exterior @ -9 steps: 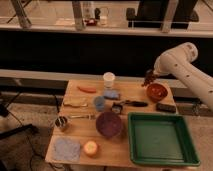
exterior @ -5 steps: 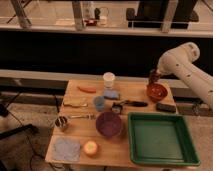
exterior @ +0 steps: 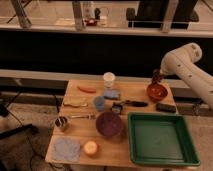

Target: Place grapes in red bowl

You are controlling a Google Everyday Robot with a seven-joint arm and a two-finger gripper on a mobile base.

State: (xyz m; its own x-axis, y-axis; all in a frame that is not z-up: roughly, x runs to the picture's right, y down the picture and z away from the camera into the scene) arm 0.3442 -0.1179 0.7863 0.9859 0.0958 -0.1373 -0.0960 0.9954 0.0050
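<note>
Grapes point(exterior: 156, 74) tight between fingers of gripper point(exterior: 157, 78), arm point(exterior: 186, 64) aslant, just above red bowl point(exterior: 157, 92).

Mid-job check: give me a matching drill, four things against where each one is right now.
Things:
1. gripper
2. green tray
3. white cup
4. blue cloth

Places:
A. near left corner of the table
B. just above the red bowl
C. near right of the table
D. far edge, middle

Pairs: 1-B, 2-C, 3-D, 4-A
</note>
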